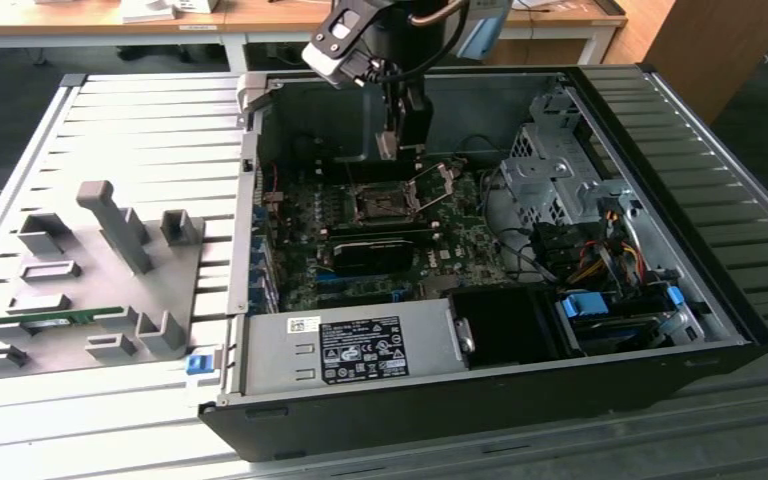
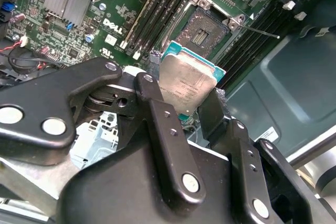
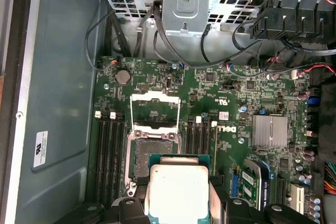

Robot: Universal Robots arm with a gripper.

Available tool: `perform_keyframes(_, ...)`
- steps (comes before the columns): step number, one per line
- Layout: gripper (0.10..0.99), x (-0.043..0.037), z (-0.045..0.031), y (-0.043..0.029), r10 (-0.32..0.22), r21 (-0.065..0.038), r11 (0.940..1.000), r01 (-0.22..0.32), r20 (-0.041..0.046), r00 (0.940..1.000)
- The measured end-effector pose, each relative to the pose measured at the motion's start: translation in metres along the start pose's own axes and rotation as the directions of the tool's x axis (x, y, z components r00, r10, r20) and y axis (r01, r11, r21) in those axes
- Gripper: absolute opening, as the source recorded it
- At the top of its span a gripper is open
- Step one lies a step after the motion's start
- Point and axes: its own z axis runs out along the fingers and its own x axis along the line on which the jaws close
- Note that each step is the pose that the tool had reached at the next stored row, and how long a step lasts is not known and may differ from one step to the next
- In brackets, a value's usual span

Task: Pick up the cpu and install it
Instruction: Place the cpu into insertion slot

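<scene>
My gripper [image 1: 402,150] hangs inside the open computer case, shut on the cpu [image 2: 186,85], a flat square chip with a silver top and a green rim. The black fingers [image 2: 152,93] clamp it on two opposite edges in both wrist views. In the first wrist view the cpu [image 3: 178,192] hovers partly over the empty socket [image 3: 152,156] on the green motherboard [image 3: 231,93], apart from it. The socket's metal frame [image 3: 155,109] is flipped open. In the exterior view the socket [image 1: 381,205] lies just below and in front of the gripper.
The case holds a grey power supply [image 1: 344,350] at the front, a metal drive cage [image 1: 551,175] and bundled cables [image 1: 598,260] on the exterior view's right. Outside the case, on the exterior view's left, a grey fixture plate [image 1: 91,300] carries blocks and a green memory stick [image 1: 57,318].
</scene>
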Motion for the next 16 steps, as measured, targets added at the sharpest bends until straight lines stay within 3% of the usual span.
perform_keyframes(16, 0.537, 0.0018, 0.006, -0.0004, 0.0, 0.0, 1.0, 0.0, -0.0002, 1.0)
